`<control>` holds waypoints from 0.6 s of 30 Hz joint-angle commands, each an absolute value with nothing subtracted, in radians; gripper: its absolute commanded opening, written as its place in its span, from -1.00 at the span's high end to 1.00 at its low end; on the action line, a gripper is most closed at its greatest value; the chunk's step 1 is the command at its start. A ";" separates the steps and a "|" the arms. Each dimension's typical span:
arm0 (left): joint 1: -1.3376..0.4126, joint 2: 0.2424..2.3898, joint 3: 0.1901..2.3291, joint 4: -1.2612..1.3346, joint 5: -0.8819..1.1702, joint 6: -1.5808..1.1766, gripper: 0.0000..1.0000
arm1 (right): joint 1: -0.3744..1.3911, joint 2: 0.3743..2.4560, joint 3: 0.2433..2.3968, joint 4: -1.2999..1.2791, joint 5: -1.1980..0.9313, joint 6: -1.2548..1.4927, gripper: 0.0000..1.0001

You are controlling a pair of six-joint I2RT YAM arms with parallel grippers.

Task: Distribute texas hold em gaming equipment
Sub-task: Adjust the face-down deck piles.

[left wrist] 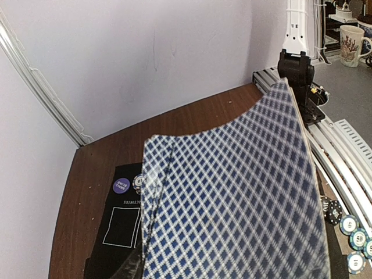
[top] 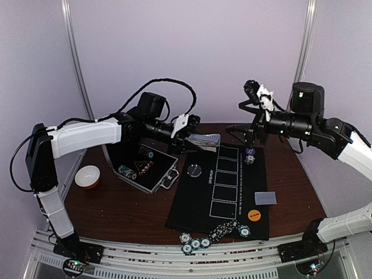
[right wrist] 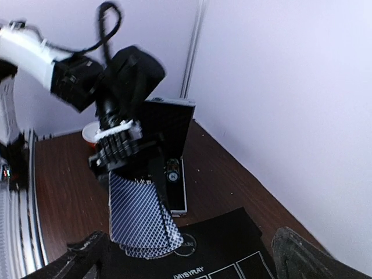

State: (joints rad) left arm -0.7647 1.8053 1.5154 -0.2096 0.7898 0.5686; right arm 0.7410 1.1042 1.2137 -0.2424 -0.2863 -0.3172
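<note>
L hand [top: 187, 131] part-closed, clamped on a fanned stack of playing cards [top: 205, 141]. It's held up off the desk [top: 128, 209], over the far-left corner of the black mat [top: 195, 212]. In top view the cards stick out of the hand toward approx 4 o'clock. L wrist cam is about a third filled by their blue-checked backs.

R hand [top: 249, 135] spread fully wide, nothing in it, touching nothing. It hovers over the mat's far-right corner, approx 3 o'clock from the cards and well apart from them.

Purple button [top: 250, 156] sits on the mat at 6 o'clock from R hand. Black button [top: 195, 170] is on the mat at 6 o'clock from the held cards. Orange button [top: 253, 215] is near the mat's near-right corner, w/ a single card [top: 265, 198] at the mat's right edge. Poker chips [top: 216, 231] are piled at the mat's near edge.

Open case [top: 142, 165] and bowl [top: 87, 176] sit at 9 o'clock of the mat.
</note>
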 commanded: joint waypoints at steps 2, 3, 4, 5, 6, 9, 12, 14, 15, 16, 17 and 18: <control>-0.758 1.769 1.513 -0.175 0.802 0.563 0.21 | 0.601 1.175 1.237 -0.131 -0.339 0.336 -0.95; -0.758 1.769 1.513 -0.175 0.803 0.564 0.21 | 0.591 1.193 1.225 -0.122 -0.351 0.419 -0.91; -0.758 1.768 1.513 -0.175 0.802 0.564 0.21 | 0.585 1.207 1.211 -0.111 -0.355 0.509 -0.89; -0.758 1.767 1.512 -0.175 0.803 0.563 0.21 | 0.583 1.216 1.186 -0.083 -0.367 0.592 -0.89; -0.758 1.766 1.512 -0.175 0.803 0.562 0.21 | 0.582 1.221 1.158 -0.047 -0.387 0.659 -0.92; -0.758 1.765 1.511 -0.175 0.802 0.561 0.20 | 0.583 1.228 1.070 0.080 -0.487 0.812 -1.00; -0.758 1.761 1.509 -0.177 0.804 0.562 0.20 | 0.587 1.228 0.997 0.160 -0.517 0.860 -1.00; -0.758 1.762 1.509 -0.176 0.805 0.561 0.20 | 0.589 1.244 0.966 0.208 -0.555 0.883 -1.00; -0.759 1.764 1.511 -0.176 0.806 0.561 0.20 | 0.592 1.256 0.961 0.215 -0.573 0.883 -1.00; -0.758 1.764 1.512 -0.176 0.805 0.562 0.20 | 0.596 1.267 0.959 0.229 -0.591 0.882 -1.00; -0.758 1.766 1.513 -0.176 0.807 0.561 0.20 | 0.600 1.278 0.958 0.245 -0.609 0.885 -1.00; -0.758 1.765 1.514 -0.176 0.809 0.560 0.20 | 0.605 1.287 0.956 0.273 -0.617 0.894 -1.00</control>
